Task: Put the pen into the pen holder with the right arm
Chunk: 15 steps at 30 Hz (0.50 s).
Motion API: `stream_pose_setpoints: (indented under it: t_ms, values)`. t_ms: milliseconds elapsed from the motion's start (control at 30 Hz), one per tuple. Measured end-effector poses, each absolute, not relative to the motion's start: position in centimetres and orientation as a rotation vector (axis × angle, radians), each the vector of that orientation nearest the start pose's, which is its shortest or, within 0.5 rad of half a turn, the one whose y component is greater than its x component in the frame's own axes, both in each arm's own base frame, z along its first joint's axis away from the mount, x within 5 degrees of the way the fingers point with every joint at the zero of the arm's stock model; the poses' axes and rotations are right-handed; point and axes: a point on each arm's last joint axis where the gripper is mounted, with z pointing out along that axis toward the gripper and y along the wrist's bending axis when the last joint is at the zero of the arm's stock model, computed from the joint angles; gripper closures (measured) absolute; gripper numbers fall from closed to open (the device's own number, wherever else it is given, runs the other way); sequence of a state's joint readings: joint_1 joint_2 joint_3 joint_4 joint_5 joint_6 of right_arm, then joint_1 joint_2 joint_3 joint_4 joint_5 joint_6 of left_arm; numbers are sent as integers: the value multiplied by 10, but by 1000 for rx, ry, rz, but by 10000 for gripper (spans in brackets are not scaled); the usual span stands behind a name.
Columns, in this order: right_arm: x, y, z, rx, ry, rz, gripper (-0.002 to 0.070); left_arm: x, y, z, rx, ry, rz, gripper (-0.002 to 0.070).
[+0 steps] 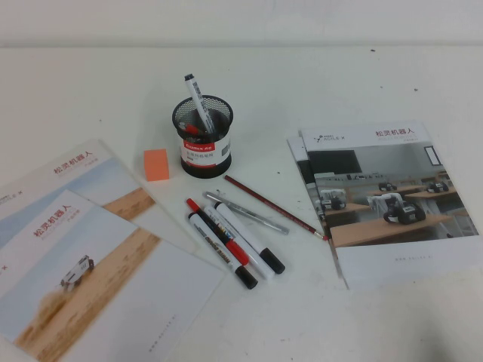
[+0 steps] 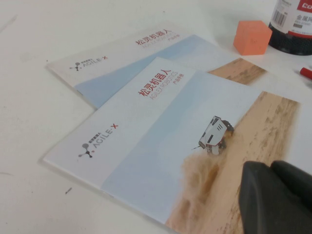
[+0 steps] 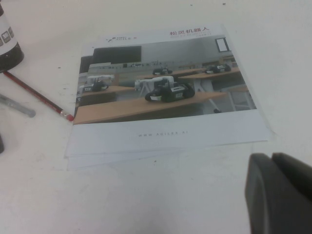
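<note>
Fingers of both grippers show only in the wrist views, as dark rounded shapes at the picture edge. On the left gripper (image 2: 273, 195) two black pads sit close side by side with just a thin seam between them, so they look pressed together; they hang over the sandy-brown corner of the nearer white-and-blue brochure (image 2: 161, 146). On the right gripper (image 3: 280, 192) the two dark grey pads likewise meet along a narrow seam, holding nothing, above bare white table (image 3: 146, 200) just beside the brochure with the office photo (image 3: 161, 92). Neither arm appears in the high view.

Standing tilted in the small round black wire-mesh pen holder (image 1: 202, 136) with its red-and-white label band is the thick white marker with dark lettering (image 1: 198, 100), its dark tip sticking up above the rim. An orange cube-shaped eraser (image 1: 156, 164) sits just beside the holder. In front of the holder lie a thin red pencil (image 1: 273, 207), a slim silver-grey pen (image 1: 245, 213), a red-capped marker (image 1: 217, 231) and a plain white black-capped marker (image 1: 245, 240), fanned out close together.
</note>
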<state>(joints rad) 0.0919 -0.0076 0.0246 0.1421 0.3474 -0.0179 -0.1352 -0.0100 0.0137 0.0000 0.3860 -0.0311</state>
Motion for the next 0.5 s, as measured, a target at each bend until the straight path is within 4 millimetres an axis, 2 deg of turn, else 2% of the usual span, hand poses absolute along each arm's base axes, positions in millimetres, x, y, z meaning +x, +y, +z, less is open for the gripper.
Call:
stream_pose_setpoints:
  t_ms: [500]
  values:
    - [53, 10, 174, 11, 1848, 224, 696, 52, -7, 174, 98, 1872, -115, 676]
